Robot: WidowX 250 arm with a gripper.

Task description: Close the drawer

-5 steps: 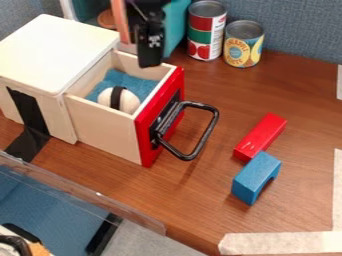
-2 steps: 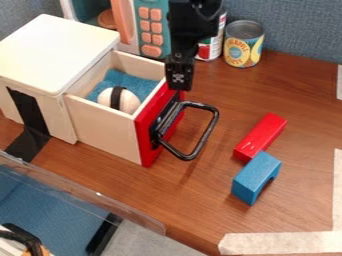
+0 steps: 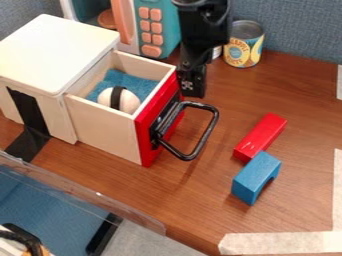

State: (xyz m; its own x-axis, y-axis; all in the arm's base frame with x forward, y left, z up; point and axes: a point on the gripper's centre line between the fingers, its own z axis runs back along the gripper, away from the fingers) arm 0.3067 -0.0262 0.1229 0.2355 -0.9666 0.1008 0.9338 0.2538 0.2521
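One drawer (image 3: 105, 128) sticks out of the white box (image 3: 55, 54), so the push is yet to come. The black gripper (image 3: 192, 92) hangs near the red front (image 3: 148, 131), pinched or spread I can't tell, and should next shove it straight in

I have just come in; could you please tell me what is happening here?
A robot arm is set to close the drawer, which is open. Its gripper hangs by the far end of the drawer's red front. Inside the drawer, a white ball with a black band sits on blue cloth.
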